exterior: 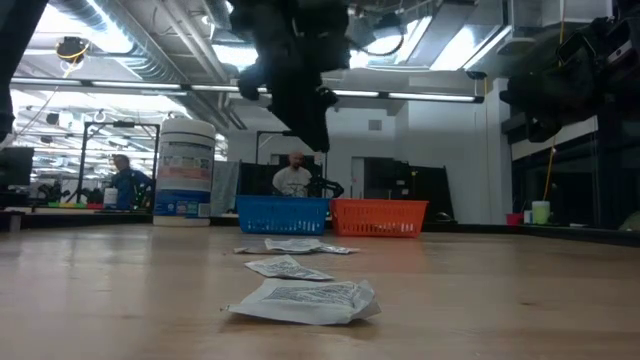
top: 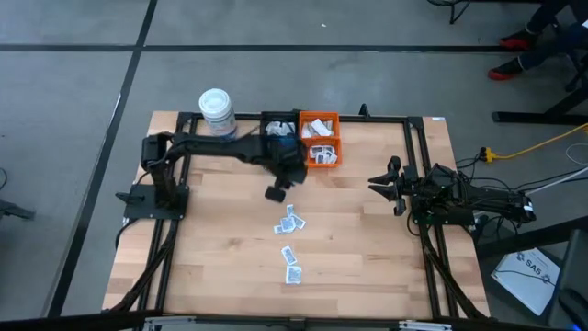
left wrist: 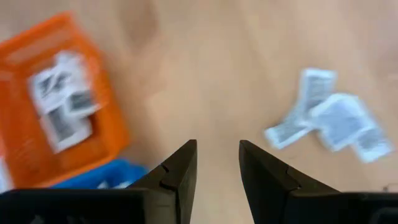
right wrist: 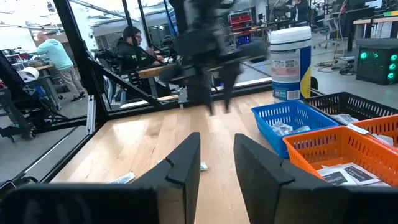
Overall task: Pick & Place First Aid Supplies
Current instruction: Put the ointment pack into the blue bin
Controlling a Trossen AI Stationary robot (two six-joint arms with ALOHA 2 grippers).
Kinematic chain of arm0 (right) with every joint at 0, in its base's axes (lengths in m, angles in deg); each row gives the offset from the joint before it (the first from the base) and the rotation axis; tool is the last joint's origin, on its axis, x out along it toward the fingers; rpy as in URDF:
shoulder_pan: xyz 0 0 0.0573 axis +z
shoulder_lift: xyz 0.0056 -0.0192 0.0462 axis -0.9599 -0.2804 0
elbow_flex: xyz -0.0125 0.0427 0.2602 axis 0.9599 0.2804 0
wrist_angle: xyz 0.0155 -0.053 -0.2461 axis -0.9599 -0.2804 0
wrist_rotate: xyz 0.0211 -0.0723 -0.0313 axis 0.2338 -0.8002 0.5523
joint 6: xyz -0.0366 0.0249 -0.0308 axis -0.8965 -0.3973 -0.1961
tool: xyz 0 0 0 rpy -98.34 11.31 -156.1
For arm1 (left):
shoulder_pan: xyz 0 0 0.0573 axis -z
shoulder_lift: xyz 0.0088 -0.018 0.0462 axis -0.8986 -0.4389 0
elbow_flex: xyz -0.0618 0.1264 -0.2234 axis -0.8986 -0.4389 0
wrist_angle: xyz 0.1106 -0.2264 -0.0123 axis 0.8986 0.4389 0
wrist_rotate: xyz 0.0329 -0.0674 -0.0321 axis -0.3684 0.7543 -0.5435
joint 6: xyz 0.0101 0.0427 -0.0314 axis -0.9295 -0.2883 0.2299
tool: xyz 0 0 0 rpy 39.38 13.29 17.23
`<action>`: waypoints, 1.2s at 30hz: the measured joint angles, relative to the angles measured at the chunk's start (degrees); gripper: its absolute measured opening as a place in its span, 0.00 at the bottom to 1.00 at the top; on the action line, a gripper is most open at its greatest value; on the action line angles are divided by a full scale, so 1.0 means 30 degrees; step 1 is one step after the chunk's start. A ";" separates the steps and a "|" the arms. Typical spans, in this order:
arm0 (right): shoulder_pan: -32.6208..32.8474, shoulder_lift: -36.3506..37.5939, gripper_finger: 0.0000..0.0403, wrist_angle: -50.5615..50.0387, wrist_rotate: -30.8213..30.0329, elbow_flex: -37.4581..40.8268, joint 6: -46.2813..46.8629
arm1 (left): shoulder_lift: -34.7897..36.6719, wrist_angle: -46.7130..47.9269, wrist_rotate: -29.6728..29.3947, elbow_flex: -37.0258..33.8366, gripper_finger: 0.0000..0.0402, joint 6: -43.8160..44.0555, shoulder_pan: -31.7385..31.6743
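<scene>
High view: sachets (top: pixel 291 237) mid-table, in two groups.

White sachets (top: pixel 291 221) with dark print, orange bins (top: pixel 319 139), blue bin (exterior: pixel 283 214).

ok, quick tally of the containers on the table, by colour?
Orange bins: 2
Blue bin: 1
Black bin: 1
White tub: 1
Total: 5
</scene>
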 joint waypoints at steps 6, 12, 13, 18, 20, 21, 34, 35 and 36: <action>0.0000 0.0006 0.25 0.0000 0.0003 -0.0003 0.0003 | 0.0001 0.0006 0.0018 0.0000 0.28 0.0709 0.2669; -0.0001 0.0001 0.25 0.0000 -0.0001 0.0001 -0.0001 | -0.0012 0.0000 0.0647 0.0000 0.29 -0.0184 0.4975; -0.0007 -0.0001 0.25 0.0000 0.0007 -0.0002 0.0002 | -0.0032 0.0000 0.0907 0.0000 0.29 -0.0475 0.5285; -0.0006 0.0007 0.25 0.0000 0.0006 -0.0004 -0.0001 | -0.0182 -0.0023 0.1399 0.0000 0.28 -0.2049 0.6865; -0.0001 -0.0001 0.25 0.0000 0.0007 0.0001 0.0005 | -0.0402 -0.0014 0.1370 -0.0015 0.29 -0.2882 0.7405; -0.0004 0.0007 0.25 0.0000 -0.0001 -0.0002 -0.0001 | -0.0464 0.0028 0.1377 -0.0043 0.29 -0.3176 0.7650; -0.0007 -0.0024 0.25 0.0000 0.0005 -0.0005 0.0000 | -0.3231 -0.2260 0.0967 0.0000 0.28 0.1842 0.8981; -0.0006 -0.0022 0.25 0.0002 0.0012 -0.0007 0.0003 | -0.3509 -0.2181 0.0936 -0.0004 0.28 0.2464 0.8968; -0.0005 -0.0022 0.25 0.0007 -0.0001 0.0001 0.0005 | -0.3736 -0.2189 0.0918 -0.0022 0.28 0.3121 0.8949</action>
